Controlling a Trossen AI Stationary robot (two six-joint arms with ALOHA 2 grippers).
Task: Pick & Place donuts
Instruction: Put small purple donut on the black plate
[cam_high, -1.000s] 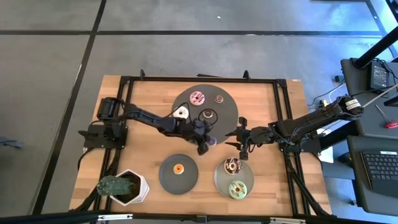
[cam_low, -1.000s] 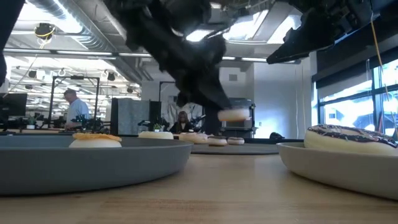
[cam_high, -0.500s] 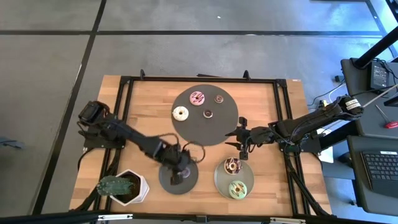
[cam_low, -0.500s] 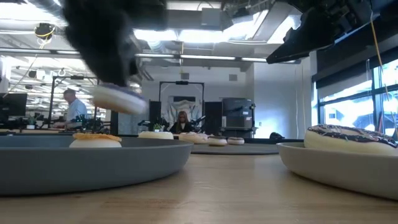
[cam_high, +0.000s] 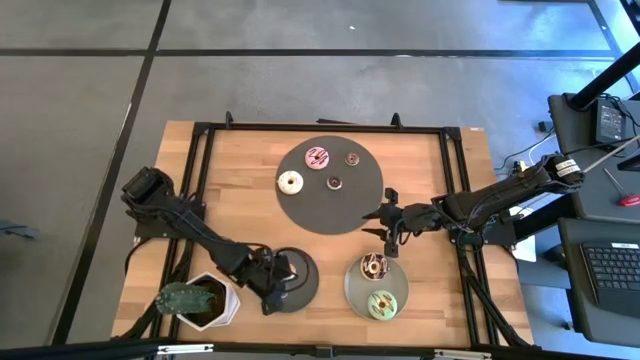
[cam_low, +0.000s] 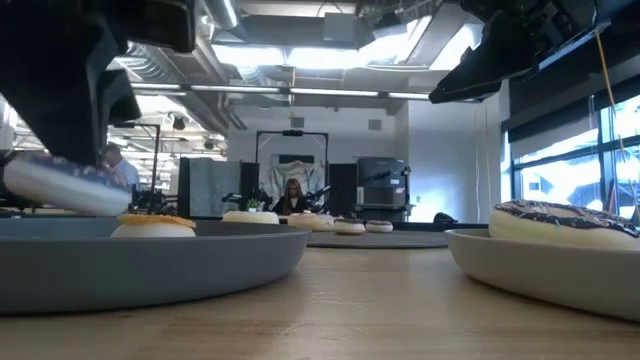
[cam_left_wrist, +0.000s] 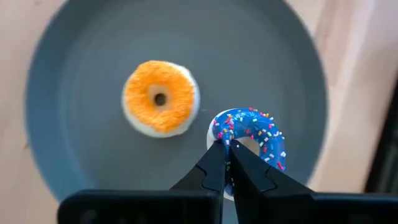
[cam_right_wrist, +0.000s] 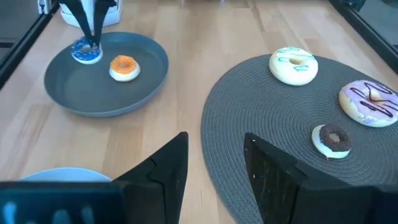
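From above we see the left gripper (cam_high: 277, 297) only as a dark mass over the dark grey plate (cam_high: 303, 268) near the bench's (cam_high: 240, 190) front edge; its load is hidden there. The left wrist view gives it: the fingers (cam_left_wrist: 214, 167) are pinched shut on the rim of a blue sprinkled donut (cam_left_wrist: 250, 137), held just beside the orange donut (cam_left_wrist: 160, 97) that lies on that plate. The right wrist view confirms the pair, blue donut and orange donut side by side in the plate. The low view shows the blue donut as a pale blur at the left, above the plate's rim; we cannot tell whether it touches the plate. On the round dark mat (cam_high: 330, 184) lie a pink donut (cam_high: 317, 156), a white donut (cam_high: 290, 182) and two small brown ones (cam_high: 352, 158) (cam_high: 335, 182). The lighter grey plate (cam_high: 354, 290) holds a chocolate sprinkled donut (cam_high: 375, 266) and a green donut (cam_high: 380, 304). The right gripper (cam_high: 388, 214) hangs by the mat's edge, fingers (cam_right_wrist: 168, 163) apart, holding nothing. A potted plant (cam_high: 190, 298) stands at the front left corner.
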